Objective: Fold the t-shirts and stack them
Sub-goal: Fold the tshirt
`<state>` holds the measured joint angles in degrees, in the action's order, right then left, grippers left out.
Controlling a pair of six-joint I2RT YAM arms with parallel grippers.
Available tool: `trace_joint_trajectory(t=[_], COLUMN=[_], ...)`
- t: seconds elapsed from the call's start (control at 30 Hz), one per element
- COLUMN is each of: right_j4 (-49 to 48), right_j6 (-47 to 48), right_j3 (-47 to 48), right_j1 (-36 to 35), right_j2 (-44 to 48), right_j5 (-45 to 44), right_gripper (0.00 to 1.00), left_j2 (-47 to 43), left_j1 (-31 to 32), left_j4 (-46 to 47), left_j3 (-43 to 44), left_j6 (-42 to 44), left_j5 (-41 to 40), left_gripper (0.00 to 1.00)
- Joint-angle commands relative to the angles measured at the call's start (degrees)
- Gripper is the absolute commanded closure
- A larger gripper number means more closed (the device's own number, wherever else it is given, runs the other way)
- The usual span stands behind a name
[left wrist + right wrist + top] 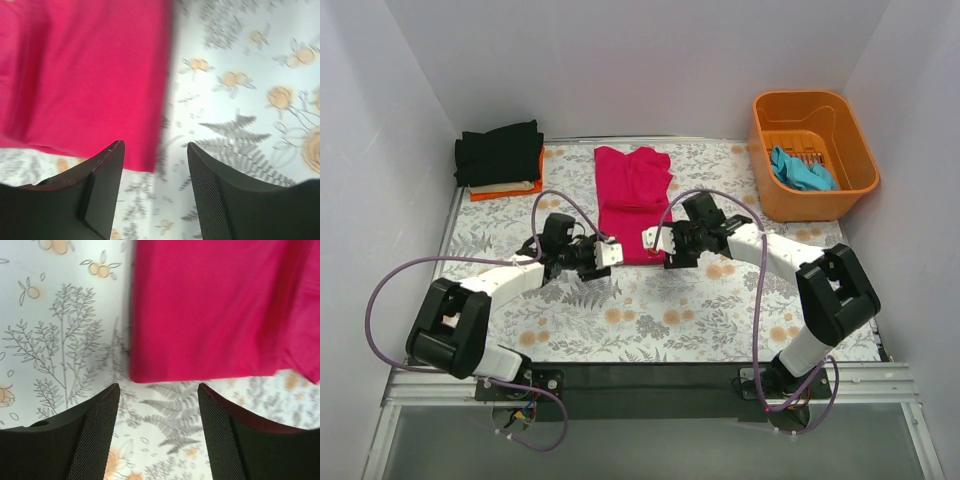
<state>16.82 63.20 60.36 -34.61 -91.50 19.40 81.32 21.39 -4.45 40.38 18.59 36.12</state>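
The magenta-pink t-shirt (pixel 632 200) lies on the table folded into a long strip, its near hem towards the arms. My left gripper (pixel 613 254) is open and empty at the hem's near left corner; in the left wrist view the shirt (pixel 85 75) ends just ahead of the gripper (pixel 156 150). My right gripper (pixel 650 240) is open and empty at the near right corner; in the right wrist view the hem (pixel 215 310) lies just beyond the gripper (pixel 159 387). The teal-blue shirt (pixel 802 170) lies crumpled in the basket. Folded black, white and orange shirts (pixel 500 158) are stacked at the back left.
The orange plastic basket (pixel 860 150) stands at the back right. The floral tablecloth (pixel 670 310) covers the table. White walls close in the back and both sides. Purple cables loop beside each arm.
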Motion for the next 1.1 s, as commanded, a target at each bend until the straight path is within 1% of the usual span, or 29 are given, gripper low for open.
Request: trace_joint_trajectory(t=[0.0,0.03,0.13,0.23,0.33,0.47,0.57,0.67,0.73,0.8,0.83,0.87,0.9,0.93,1.0,1.07], right_j4=[-4.06,-5.12,-8.20,-9.35,-10.23,-10.31,-10.66,-10.75,-11.02,-11.11,-11.11,-11.11,-11.11,-11.11,-11.02,-8.93], right_j6=[1.66,1.66,1.75,3.06,4.56,5.70,6.58,6.76,7.73,7.90,7.73,7.55,7.20,6.50,6.24,5.36], right_j3=[-1.64,-1.91,-2.35,-2.88,-3.67,-3.84,-4.98,-6.48,-7.53,-7.36,-7.19,-6.75,-6.74,-6.66,-7.88,-8.41], right_j1=[-1.07,-1.42,-1.95,-2.48,-3.01,-3.36,-3.62,-4.06,-4.24,-4.59,-4.59,-4.50,-4.59,-4.50,-4.59,-4.59], right_j2=[-1.74,-2.27,-3.94,-5.17,-6.23,-8.68,-8.43,-6.77,-6.32,-7.54,-8.16,-8.95,-9.22,-9.04,-6.51,-2.39], right_j5=[-2.25,-2.61,-3.40,-3.40,-3.40,-3.58,-3.75,-3.40,-3.58,-4.37,-4.80,-5.50,-5.69,-5.86,-5.16,-3.94], right_gripper=[0.40,0.39,0.35,0.35,0.37,0.43,0.42,0.38,0.39,0.54,0.62,0.82,0.92,0.99,0.99,0.99], left_j2=[-0.81,-0.55,0.85,2.44,4.72,8.32,10.00,9.65,9.30,9.30,9.30,9.12,8.86,8.16,4.83,1.40], left_j1=[1.90,2.16,2.87,2.87,2.87,2.87,2.87,2.87,2.87,2.87,2.87,2.87,2.87,2.87,2.87,2.87], left_j4=[3.03,6.87,10.58,12.00,13.67,15.78,16.22,16.14,16.14,15.96,15.87,15.61,15.35,14.30,12.28,7.89], left_j3=[-3.46,-4.34,-6.01,-5.75,-5.84,-5.93,-5.40,-5.92,-6.54,-6.80,-6.89,-7.16,-7.33,-7.51,-7.95,-9.08], left_j6=[4.16,4.26,5.14,5.67,7.94,9.18,8.84,9.01,9.18,8.83,8.66,8.66,8.66,8.57,8.83,10.41], left_j5=[-3.07,-3.85,-5.62,-6.15,-6.76,-7.73,-8.43,-8.52,-8.43,-8.17,-8.08,-7.99,-7.91,-7.56,-5.89,-4.05], left_gripper=[0.50,0.49,0.48,0.48,0.48,0.48,0.53,0.55,0.60,0.66,0.74,0.81,0.85,0.96,1.00,1.00])
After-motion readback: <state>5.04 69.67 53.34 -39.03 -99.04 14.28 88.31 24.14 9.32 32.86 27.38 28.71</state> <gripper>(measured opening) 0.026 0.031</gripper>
